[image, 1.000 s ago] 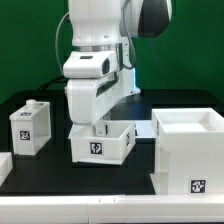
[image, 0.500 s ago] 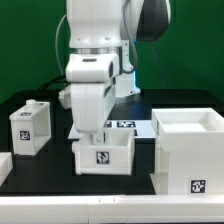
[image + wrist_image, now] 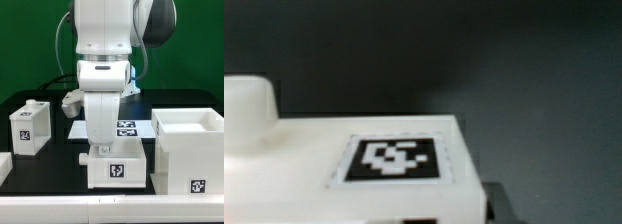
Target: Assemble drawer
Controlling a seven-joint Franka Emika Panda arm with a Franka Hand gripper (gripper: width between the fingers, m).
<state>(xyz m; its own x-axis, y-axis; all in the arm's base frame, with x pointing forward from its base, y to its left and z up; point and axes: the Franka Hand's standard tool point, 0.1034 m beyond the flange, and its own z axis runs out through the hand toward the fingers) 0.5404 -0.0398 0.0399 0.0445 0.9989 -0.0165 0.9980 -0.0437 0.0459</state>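
The drawer (image 3: 115,168), a shallow white tray with a black-and-white tag on its front face, sits low over the black table just to the left of the taller white casing (image 3: 190,150) in the exterior view. My gripper (image 3: 104,149) reaches down into the drawer's back part and is shut on its wall. In the wrist view the drawer's tagged face (image 3: 395,158) fills the lower half, and a dark finger (image 3: 502,204) shows at its edge. The drawer's inside is partly hidden by the arm.
A small white block with a tag (image 3: 30,127) stands at the exterior view's left. Another white piece (image 3: 4,166) shows at the left edge. The marker board (image 3: 128,128) lies behind the arm. The table's front edge runs close below the drawer.
My gripper has carried the drawer toward the exterior view's right and toward the front, closer to the casing. The casing and the small block have not moved.
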